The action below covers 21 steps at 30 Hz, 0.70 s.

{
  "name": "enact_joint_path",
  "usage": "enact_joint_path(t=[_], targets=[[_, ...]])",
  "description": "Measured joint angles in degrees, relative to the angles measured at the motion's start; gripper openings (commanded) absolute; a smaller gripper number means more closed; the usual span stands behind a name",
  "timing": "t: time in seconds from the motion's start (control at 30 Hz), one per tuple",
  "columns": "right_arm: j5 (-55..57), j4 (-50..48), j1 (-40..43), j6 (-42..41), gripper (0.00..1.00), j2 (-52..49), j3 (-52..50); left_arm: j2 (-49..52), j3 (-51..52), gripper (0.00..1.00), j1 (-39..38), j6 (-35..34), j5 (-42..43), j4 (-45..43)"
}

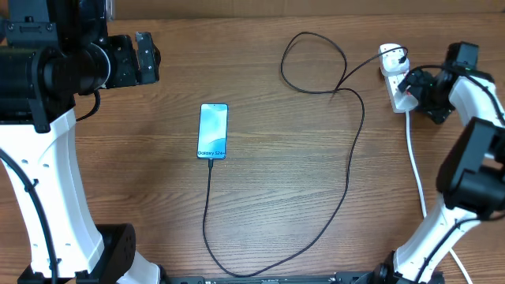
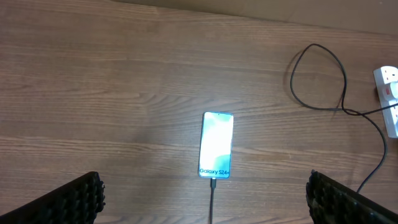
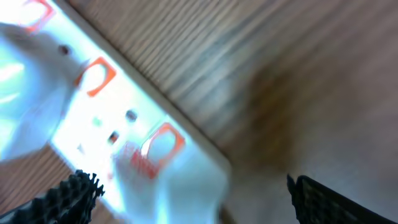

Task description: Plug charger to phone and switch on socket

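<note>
The phone [image 1: 213, 131] lies flat mid-table, its teal screen lit with "Galaxy S24+" at the near end; it also shows in the left wrist view [image 2: 216, 144]. The black charger cable [image 1: 352, 158] is plugged into the phone's near edge, loops along the table front and runs up to the socket [image 1: 392, 75] at the far right. My left gripper [image 2: 202, 202] is open and empty, held high above the table's back left part. My right gripper [image 3: 189, 196] is open, right over the socket's end with the red switch markings [image 3: 158, 146]; the view is blurred.
The socket's thick white cord [image 1: 417, 173] runs down the right side of the table past the right arm's base. A cable loop [image 1: 312, 63] lies at the back centre. Both arm bases stand at the front corners.
</note>
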State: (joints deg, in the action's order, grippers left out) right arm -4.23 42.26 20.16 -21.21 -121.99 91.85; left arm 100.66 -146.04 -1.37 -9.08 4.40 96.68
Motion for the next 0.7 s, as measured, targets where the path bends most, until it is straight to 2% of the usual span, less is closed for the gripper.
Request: enact_joint_path(t=[0.27, 0.37, 0.7], targets=[[-1.1, 12.4, 0.3, 0.9, 1.0, 18.3, 0.0, 0.0, 0.0, 0.99, 0.0, 0.0, 0.0, 0.0], [-3.0, 21.1, -0.6, 2.4, 1.0, 29.1, 0.0, 0.0, 0.0, 1.0, 0.0, 0.0, 0.0, 0.0], [-4.6, 38.8, -3.5, 4.5, 1.0, 52.5, 0.0, 0.0, 0.0, 1.0, 0.0, 0.0, 0.0, 0.0]])
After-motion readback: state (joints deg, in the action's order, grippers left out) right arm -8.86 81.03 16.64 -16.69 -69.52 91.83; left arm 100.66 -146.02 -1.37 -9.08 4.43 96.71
